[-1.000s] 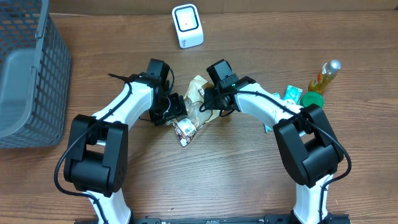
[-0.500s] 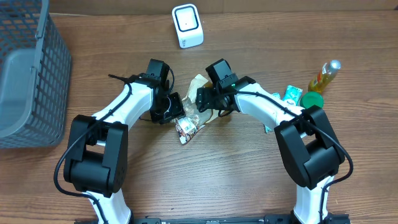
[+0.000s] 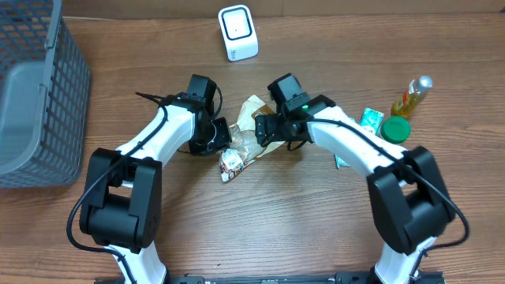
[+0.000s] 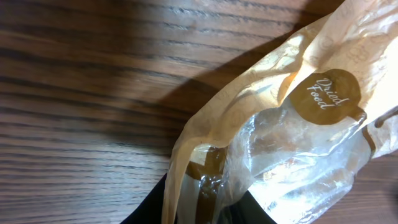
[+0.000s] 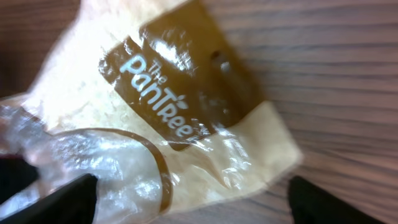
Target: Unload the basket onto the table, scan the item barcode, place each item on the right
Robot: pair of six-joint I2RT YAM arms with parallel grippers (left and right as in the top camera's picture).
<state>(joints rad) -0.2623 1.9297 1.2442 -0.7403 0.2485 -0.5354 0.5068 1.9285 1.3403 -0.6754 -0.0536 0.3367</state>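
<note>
The left claw [image 3: 222, 145] was clamped on the snack bag [image 3: 241, 150], whose edge ran down between its dark fingers [image 4: 146, 216]. The right claw [image 5: 193, 183] stood wide open over the bag's brown label, gripping nothing. The bag lay mid-table between both arms. Bare table [image 3: 260, 229] spread toward 6 o'clock. At 3 o'clock sat a green lid [image 3: 394, 127] and a bottle [image 3: 415, 95]. The white scanner [image 3: 237, 32] stood at 12. At 9 o'clock was a grey basket [image 3: 59, 87], its contents unclear.
</note>
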